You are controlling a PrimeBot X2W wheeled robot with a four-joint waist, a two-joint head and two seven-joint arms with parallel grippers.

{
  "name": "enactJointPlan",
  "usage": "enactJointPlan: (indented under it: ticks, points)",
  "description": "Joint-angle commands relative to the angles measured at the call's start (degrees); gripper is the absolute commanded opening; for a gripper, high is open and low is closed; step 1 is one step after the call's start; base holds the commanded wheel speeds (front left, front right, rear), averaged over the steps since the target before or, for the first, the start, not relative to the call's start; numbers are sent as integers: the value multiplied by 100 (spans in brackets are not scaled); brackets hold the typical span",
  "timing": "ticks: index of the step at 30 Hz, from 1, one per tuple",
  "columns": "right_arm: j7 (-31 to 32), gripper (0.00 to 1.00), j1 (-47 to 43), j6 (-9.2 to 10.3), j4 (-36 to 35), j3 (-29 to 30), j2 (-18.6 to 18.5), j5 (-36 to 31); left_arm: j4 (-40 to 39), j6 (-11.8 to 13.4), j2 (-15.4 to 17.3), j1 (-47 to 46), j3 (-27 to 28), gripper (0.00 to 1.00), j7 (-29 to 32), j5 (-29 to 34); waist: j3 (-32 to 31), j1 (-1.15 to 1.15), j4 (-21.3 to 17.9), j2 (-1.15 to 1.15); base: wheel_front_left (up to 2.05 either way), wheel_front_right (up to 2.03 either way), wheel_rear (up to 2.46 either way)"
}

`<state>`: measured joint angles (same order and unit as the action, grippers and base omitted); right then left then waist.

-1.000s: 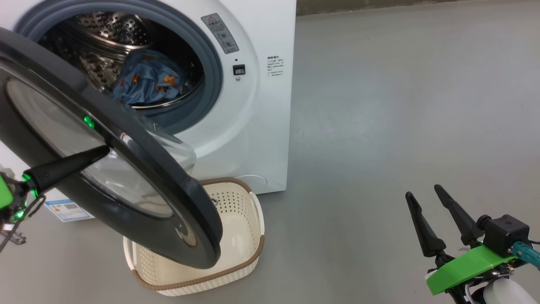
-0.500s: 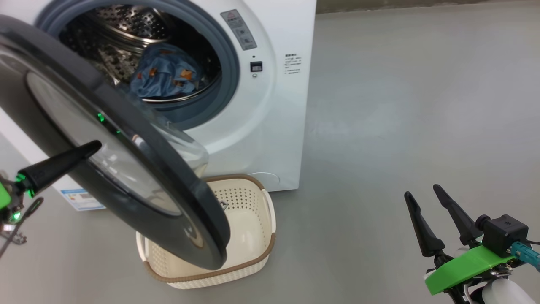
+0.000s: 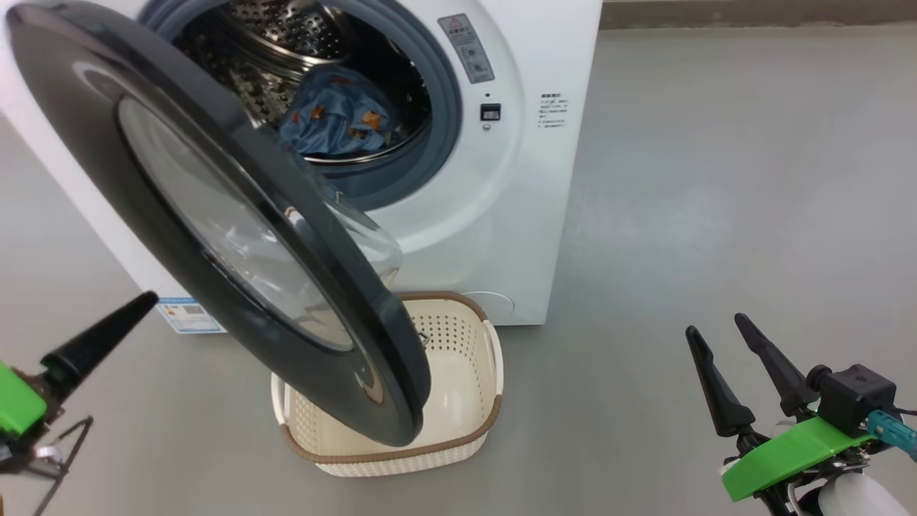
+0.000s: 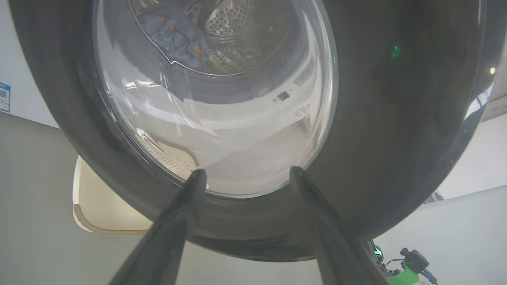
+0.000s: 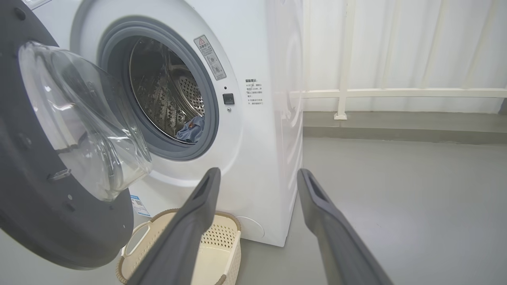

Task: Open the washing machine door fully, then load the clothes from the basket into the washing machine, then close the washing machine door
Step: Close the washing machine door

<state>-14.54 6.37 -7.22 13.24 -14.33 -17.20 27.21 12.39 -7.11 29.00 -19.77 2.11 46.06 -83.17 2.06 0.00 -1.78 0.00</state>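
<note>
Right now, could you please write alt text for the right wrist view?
A white washing machine stands with its round door hanging open and blue clothes in the drum. A cream basket sits below, behind the open right hand.

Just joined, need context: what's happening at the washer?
Loading looks done: the clothes lie in the washing machine, and what shows of the basket is bare. The washing machine door hangs half open above the basket. The left hand is open near the door's outer face; the right hand is open, off to the side.

surface: grey floor [image 3: 716, 179] | on it: washing machine [image 3: 530, 215], basket [image 3: 458, 337] just in front
</note>
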Motion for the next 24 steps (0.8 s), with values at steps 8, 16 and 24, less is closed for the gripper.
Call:
enactJointPlan:
  ticks: [8,16,24]
  points:
    - [-46,100,48,-26,-135,-92,-118,-18,7,-37,180,422,83,100,-1577,388,-6,0,284,0,0,0,0]
    - [-46,100,45,-26,-130,-113,-104,-18,64,-37,131,979,-486,100,-3287,661,-16,0,483,0,0,0,0]
    - [-46,100,81,-26,-130,-152,-80,-19,247,-37,145,1221,-1426,100,-5123,1257,15,0,630,0,0,0,0]
